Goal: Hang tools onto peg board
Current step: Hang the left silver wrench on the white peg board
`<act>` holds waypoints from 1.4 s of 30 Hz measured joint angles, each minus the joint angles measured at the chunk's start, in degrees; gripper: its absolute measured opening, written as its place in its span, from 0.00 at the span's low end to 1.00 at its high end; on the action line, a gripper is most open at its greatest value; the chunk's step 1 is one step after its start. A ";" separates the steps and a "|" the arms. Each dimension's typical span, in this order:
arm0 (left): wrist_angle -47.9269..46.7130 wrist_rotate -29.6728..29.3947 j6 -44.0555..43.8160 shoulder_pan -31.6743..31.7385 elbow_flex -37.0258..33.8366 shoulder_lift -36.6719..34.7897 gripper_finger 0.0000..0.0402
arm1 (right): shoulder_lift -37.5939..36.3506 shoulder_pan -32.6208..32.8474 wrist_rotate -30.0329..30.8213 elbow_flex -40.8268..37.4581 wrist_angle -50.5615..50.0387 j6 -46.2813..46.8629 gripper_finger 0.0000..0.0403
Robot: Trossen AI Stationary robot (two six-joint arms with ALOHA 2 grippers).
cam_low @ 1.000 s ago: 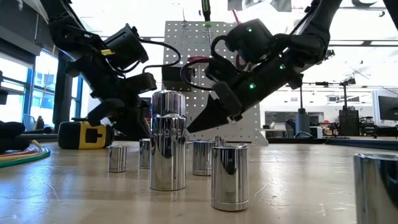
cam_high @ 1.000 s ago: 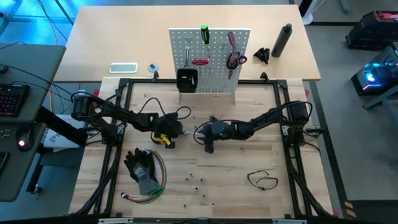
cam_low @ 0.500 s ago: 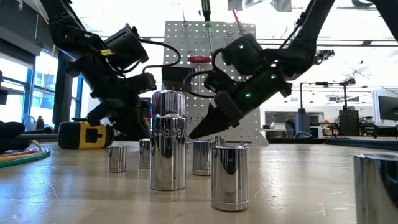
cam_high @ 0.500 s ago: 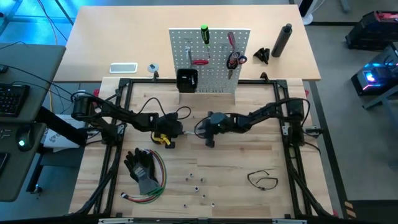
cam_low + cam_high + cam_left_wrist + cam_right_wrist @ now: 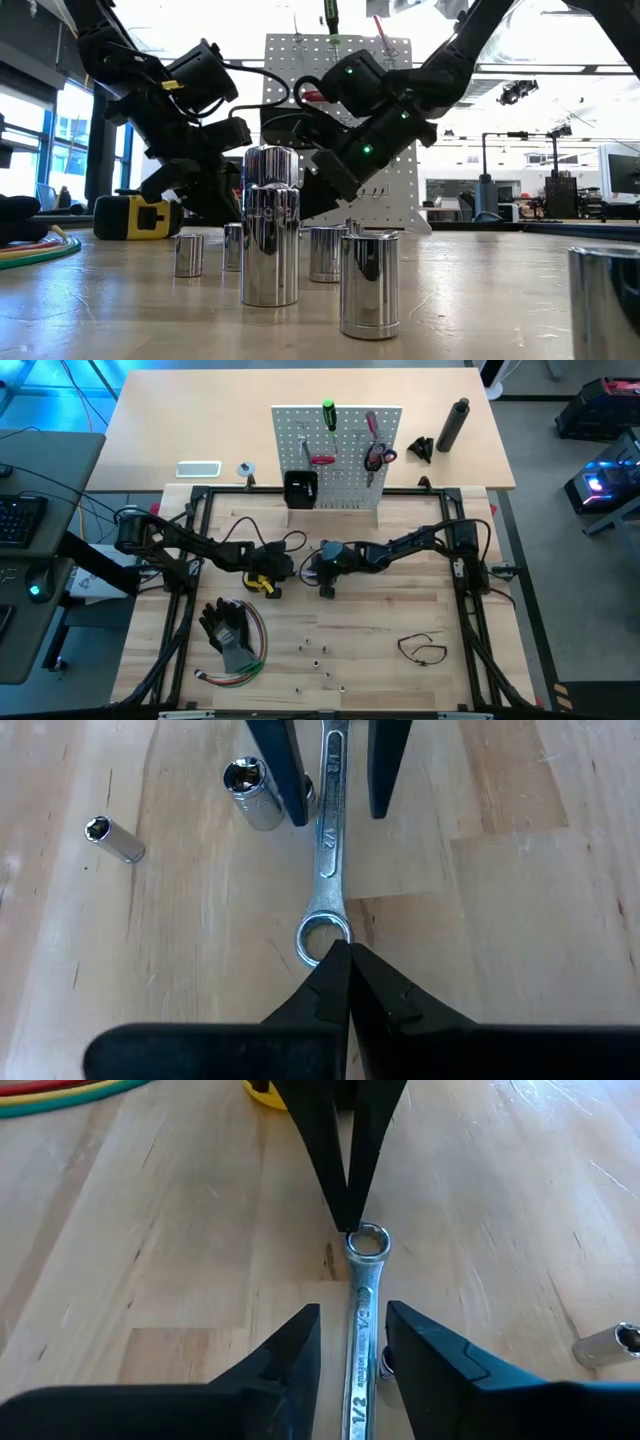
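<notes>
On the light wooden tabletop before the white perforated peg board, my left gripper pinches the silver wrench's ring; my right gripper straddles its shaft, spread

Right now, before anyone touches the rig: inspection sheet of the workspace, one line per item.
Surface: light wooden tabletop, bare planks between items.
Job's things: silver wrench flat on the wood; white perforated peg board already carries several hung tools; yellow tape measure beside the left arm; black-framed glasses lying loose.
Clutter: black gloves on a bundle of coloured wires; small chrome sockets scattered.
Grippers: left gripper shut on the wrench's ring end; right gripper open, straddling the shank.
Cables: coloured wires loose on the worktop.
Surroundings: grey cylinder on the rear table.
</notes>
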 joint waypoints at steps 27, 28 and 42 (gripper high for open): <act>0.19 0.44 -0.44 0.00 -0.04 0.04 0.00 | -7.77 2.47 4.94 -0.70 -6.16 -6.67 0.44; 0.20 0.50 -0.42 0.00 -0.04 0.04 0.00 | -7.73 2.43 4.29 -0.68 -6.76 -6.57 0.45; 0.07 -0.78 0.10 -0.09 -0.07 -0.66 0.00 | -4.88 2.56 2.63 -0.47 -6.52 -6.35 0.45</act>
